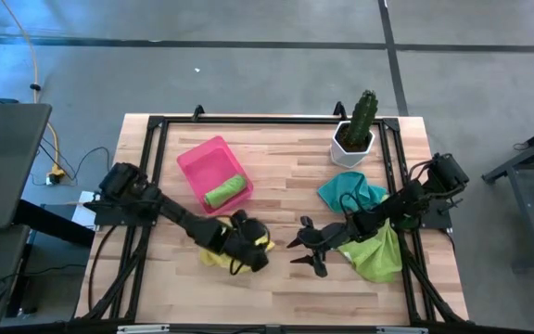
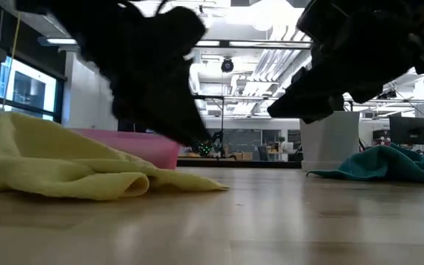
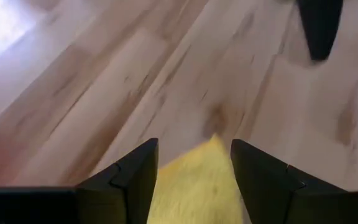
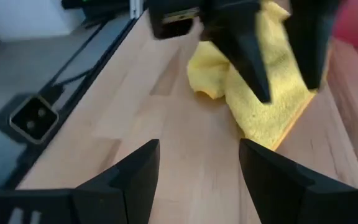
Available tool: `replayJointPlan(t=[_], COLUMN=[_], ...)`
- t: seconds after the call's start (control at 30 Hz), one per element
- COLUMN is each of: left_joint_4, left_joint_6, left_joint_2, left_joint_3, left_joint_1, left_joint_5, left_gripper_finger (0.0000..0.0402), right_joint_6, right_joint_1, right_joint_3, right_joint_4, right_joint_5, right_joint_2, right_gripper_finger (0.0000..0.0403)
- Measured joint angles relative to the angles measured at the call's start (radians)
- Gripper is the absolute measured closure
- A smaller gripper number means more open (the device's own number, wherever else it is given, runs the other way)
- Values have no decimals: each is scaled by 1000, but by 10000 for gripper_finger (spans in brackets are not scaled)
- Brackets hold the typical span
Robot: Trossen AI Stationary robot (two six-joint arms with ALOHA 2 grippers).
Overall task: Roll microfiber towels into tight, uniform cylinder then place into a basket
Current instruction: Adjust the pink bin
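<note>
Fingers of my left gripper [image 3: 194, 180] stand spread over the yellow towel [image 1: 213, 252], which lies crumpled on the table [image 1: 286, 167] just in front of the pink basket [image 1: 202, 162]; I pinch nothing. One rolled lime green towel [image 1: 227, 193] lies in that basket, at its near corner. My right gripper [image 1: 306, 248] hovers beside the yellow towel, away from the basket, fingers apart and empty. The teal towel [image 1: 350, 190] and the other lime green towel [image 1: 375, 252] lie well apart from the basket, past my right gripper.
</note>
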Motion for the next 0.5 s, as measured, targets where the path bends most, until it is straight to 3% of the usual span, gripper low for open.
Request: replayJointPlan(t=[0.23, 0.37, 0.5], left_joint_4=[-5, -90, -225], left_joint_6=[152, 111, 27], left_joint_2=[-55, -77, -78], left_joint_3=[47, 56, 55], left_joint_1=[14, -10, -22], left_joint_5=[66, 109, 76], left_gripper_finger=[209, 209, 209], right_joint_6=[-141, -86, -76], right_joint_1=[-11, -39, -51], right_joint_3=[0, 0, 1], right_joint_4=[-16, -10, 31], right_joint_5=[107, 116, 115], right_joint_2=[0, 8, 41], right_gripper_finger=[190, 190, 190])
